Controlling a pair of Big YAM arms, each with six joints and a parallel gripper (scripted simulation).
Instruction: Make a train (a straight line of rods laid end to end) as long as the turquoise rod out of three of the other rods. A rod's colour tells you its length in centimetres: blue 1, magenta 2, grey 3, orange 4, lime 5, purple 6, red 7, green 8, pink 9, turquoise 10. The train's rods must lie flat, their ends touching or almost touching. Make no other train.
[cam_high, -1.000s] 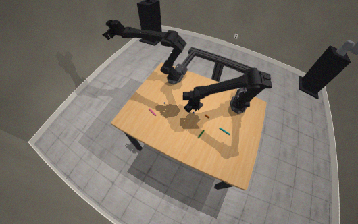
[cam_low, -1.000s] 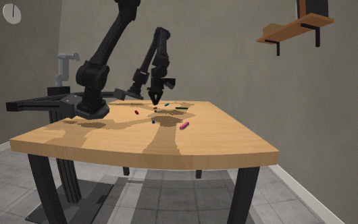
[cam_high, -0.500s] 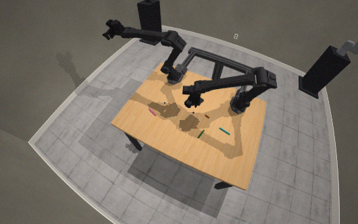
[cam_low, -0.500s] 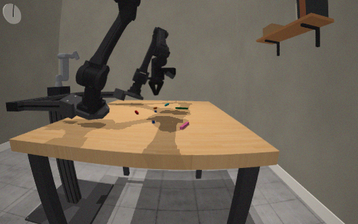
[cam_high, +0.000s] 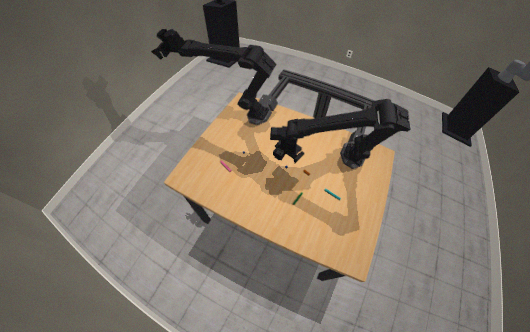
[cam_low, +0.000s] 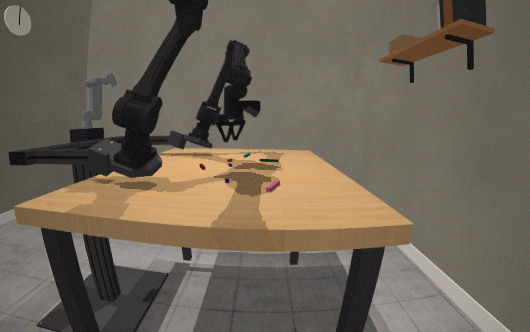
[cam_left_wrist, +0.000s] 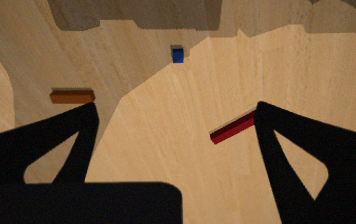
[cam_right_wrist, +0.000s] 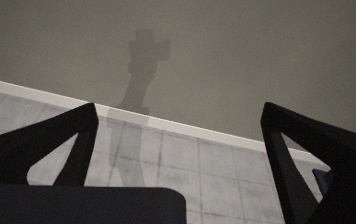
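"Hovering over the table (cam_high: 240, 196) (cam_low: 325, 210) (cam_left_wrist: 150, 165), left claw (cam_high: 289, 155) (cam_low: 231, 131) (cam_left_wrist: 175, 112) was wide open, holding nothing. Tips sat above the wood."

"And right claw (cam_high: 160, 50) (cam_right_wrist: 180, 112)?"

"Wide open too, nothing in it, out past the table edge. Wrist view had wall and floor only."

"Rods?"

"Turquoise rod (cam_high: 332, 194) (cam_low: 247, 155) flat, well apart from left claw. Pink rod (cam_high: 226, 166) (cam_low: 273, 186) also well apart, at the other end of the spread. Green rod (cam_high: 298, 198) (cam_low: 269, 160) lay between those two, nearer turquoise."

"Under the claw?"

"Left wrist view: red rod (cam_low: 202, 166) (cam_left_wrist: 232, 128) slanted, one end hidden behind the right-hand finger. Orange rod (cam_high: 306, 172) (cam_low: 230, 160) (cam_left_wrist: 72, 96) just off the left-hand fingertip in that picture. Near blue rod (cam_high: 286, 167) (cam_low: 230, 165) (cam_left_wrist: 178, 55) ahead of the gap, between the finger lines. Other blue rod (cam_high: 244, 152) (cam_low: 227, 180) lay towards pink."

"Train?"

"None. All rods apart."
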